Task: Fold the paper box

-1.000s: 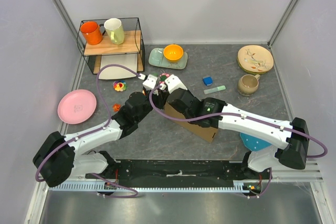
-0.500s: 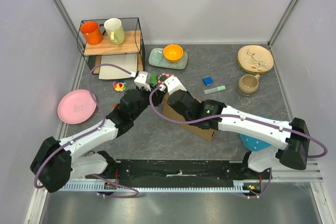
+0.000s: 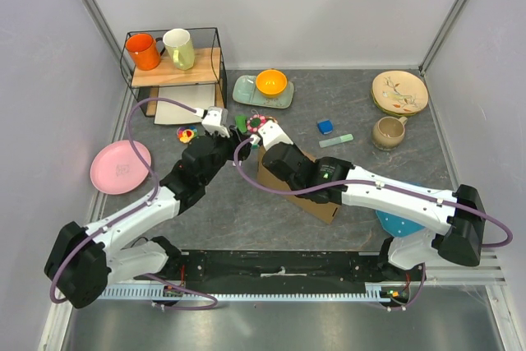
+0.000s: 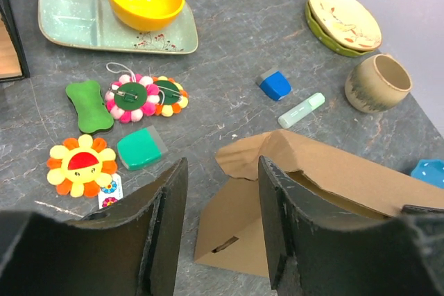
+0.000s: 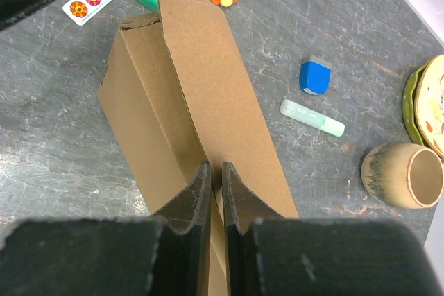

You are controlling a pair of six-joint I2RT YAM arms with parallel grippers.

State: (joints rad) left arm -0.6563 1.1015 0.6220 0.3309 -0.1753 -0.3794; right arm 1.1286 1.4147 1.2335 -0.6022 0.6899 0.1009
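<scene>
On the grey bench (image 3: 238, 219) the paper box (image 3: 322, 205) lies mid-bench, its long axis slanting from far-left to near-right under my right arm. My right pincer (image 5: 216, 186) is clenched on an upright cardboard wall of it. My left pincer (image 4: 220, 223) hangs released and empty just off the box's far-left end, with the box to its right. I can read no writing or brand anywhere.

A plain brown corrugated paper box (image 5: 182, 81), partly folded, lies near the middle of the grey table (image 3: 246, 211). One long flap stands raised along its length. Its far end seems open, though partly hidden.
</scene>
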